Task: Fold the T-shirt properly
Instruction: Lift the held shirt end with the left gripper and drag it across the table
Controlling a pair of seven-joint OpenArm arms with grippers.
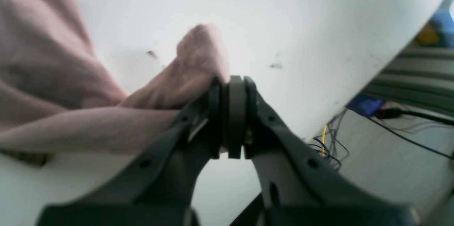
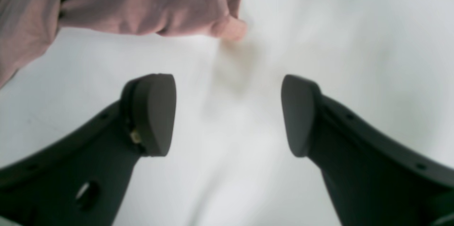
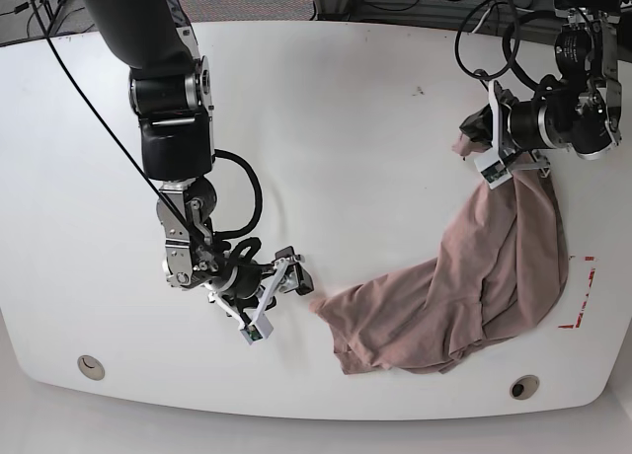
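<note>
- The T-shirt [image 3: 474, 286] lies crumpled on the white table [image 3: 326, 109], toward the base view's right and near edge. One end is lifted off the surface; the rest trails down to a bunched heap that ends in a point near the table's middle.
- The left gripper [image 1: 234, 112] is clenched on a fold of the shirt. The wrist view shows fabric pinched at the closed jaws, with a knob of cloth standing out beyond them.
- The right gripper [image 2: 228, 116] is released, jaws spread wide with nothing between them. It hovers over bare table just short of the shirt's nearest tip [image 2: 230, 27].
- Judgement: the task is at an early stage. The garment is not spread flat and no fold is formed.
- Risk: the left grip appears to hold a bunched wad, not a clean hem or corner. Lifting from there could drag the shirt into a rope instead of opening it.
- Risk: the held cloth sits near the jaw tips. A strong pull could let it slip free.
- Risk: the right gripper could close on several layers at the tip, or push the soft cloth away and miss it.
- Risk: part of the heap lies close to the table's right edge, by the red marking [image 3: 583, 296]. A sideways tug could draw it over.
</note>
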